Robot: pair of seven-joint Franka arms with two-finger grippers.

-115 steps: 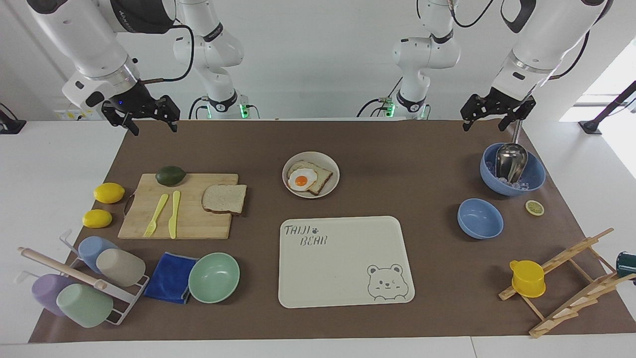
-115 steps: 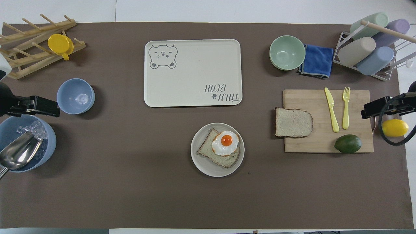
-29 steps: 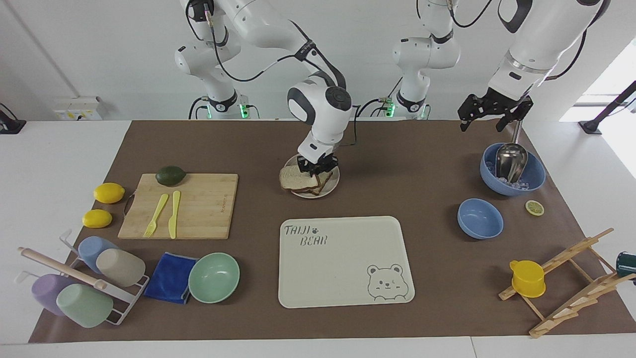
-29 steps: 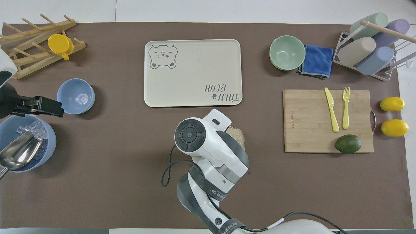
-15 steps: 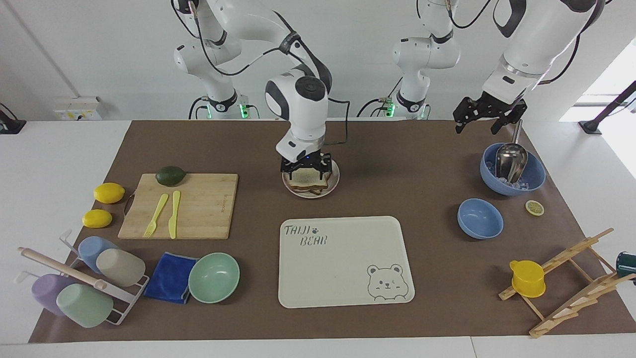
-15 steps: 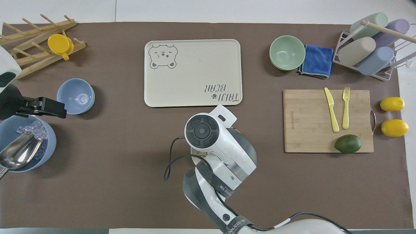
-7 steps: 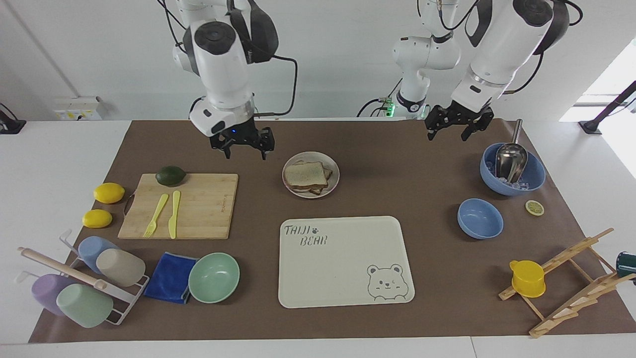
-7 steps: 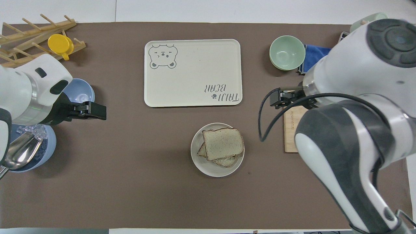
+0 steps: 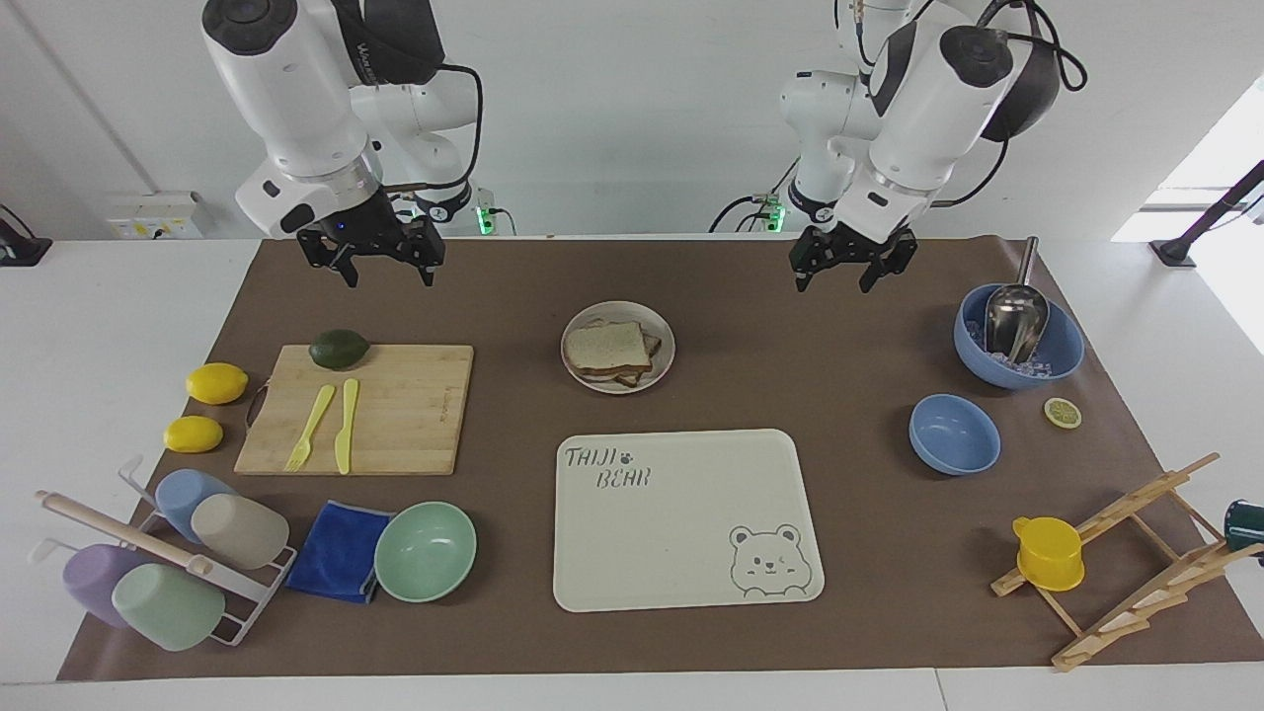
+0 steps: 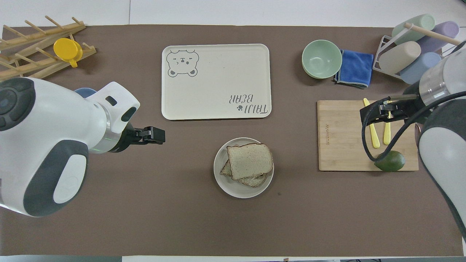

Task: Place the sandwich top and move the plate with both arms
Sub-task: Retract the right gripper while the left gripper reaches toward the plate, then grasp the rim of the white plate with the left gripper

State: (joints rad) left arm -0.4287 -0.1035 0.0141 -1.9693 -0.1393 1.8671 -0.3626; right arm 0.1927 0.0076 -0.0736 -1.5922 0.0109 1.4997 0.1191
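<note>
The sandwich top (image 9: 604, 345), a plain speckled bread slice, lies on the toast on the plate (image 9: 664, 363), covering the egg; it also shows in the overhead view (image 10: 250, 161) on the plate (image 10: 222, 182). My right gripper (image 9: 385, 272) is open and empty, raised over the cutting board's edge by the avocado; it also shows in the overhead view (image 10: 371, 111). My left gripper (image 9: 844, 276) is open and empty, raised over bare mat between the plate and the blue bowls; it also shows in the overhead view (image 10: 154, 134).
A cream bear tray (image 9: 681, 513) lies farther from the robots than the plate. The cutting board (image 9: 405, 415) holds an avocado (image 9: 339, 348), a fork and a knife. Toward the left arm's end stand a blue bowl (image 9: 954, 434) and an ice bowl with a scoop (image 9: 1017, 336). A mint bowl (image 9: 425, 550) sits by a blue cloth.
My right gripper let go of the bread on the egg toast, rose and moved away toward the cutting board. My left gripper moved in from over the ice bowl toward the plate.
</note>
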